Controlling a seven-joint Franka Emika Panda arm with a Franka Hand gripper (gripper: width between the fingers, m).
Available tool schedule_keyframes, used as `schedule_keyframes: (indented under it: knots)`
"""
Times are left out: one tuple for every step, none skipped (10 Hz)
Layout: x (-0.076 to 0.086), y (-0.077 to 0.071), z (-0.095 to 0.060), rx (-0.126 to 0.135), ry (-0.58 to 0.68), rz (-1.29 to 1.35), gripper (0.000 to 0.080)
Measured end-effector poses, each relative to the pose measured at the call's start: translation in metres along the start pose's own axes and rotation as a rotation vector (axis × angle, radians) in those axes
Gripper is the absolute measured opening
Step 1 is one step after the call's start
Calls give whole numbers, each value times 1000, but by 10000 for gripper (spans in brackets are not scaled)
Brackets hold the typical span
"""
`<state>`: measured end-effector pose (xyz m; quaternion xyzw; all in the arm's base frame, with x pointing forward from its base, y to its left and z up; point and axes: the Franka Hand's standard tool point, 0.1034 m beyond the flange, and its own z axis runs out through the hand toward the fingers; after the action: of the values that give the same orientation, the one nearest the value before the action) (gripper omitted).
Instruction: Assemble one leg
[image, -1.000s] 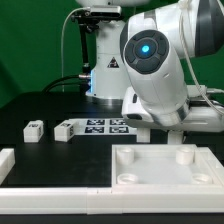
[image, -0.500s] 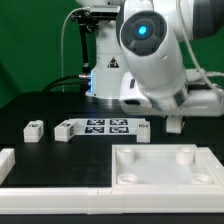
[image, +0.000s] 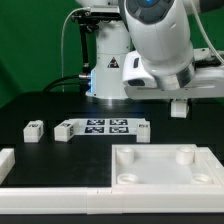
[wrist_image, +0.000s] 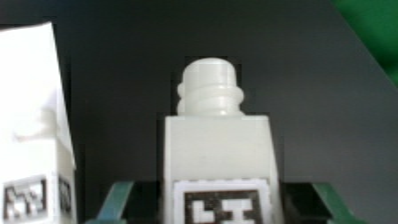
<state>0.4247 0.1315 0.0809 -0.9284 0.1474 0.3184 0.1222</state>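
Gripper (image: 179, 100) clenched on the leg (image: 179, 109), which hangs in the air at the exterior view's right, above the far edge of the white panel (image: 150, 175) and clear of it. Wrist view: the leg (wrist_image: 221, 140) sits between dark fingers (wrist_image: 118, 197), ridged peg end pointing away from them. Its face has a black-and-white square tag, partly cut off. Marker board (image: 105, 126) lies beyond the panel, several tags. Warning triangle (image: 115, 63) on the far robot base; no readable text.
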Motion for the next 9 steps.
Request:
schedule_keyframes:
  knots:
    - [-3, 1, 0, -2, 76, -6, 287]
    - [-1, 2, -4, -4, 162, -38, 287]
    - [10, 11, -21, -11, 220, -116, 287]
    - [24, 12, -38, -13, 319, -142, 287]
    - [29, 9, -53, -19, 388, -179, 287]
    - [42, -3, -76, -15, 550, -208, 287]
    - [42, -1, -72, -12, 663, -213, 287]
    - [37, 4, -62, -20, 700, -217, 287]
    - [43, 1, -71, -10, 820, -229, 287]
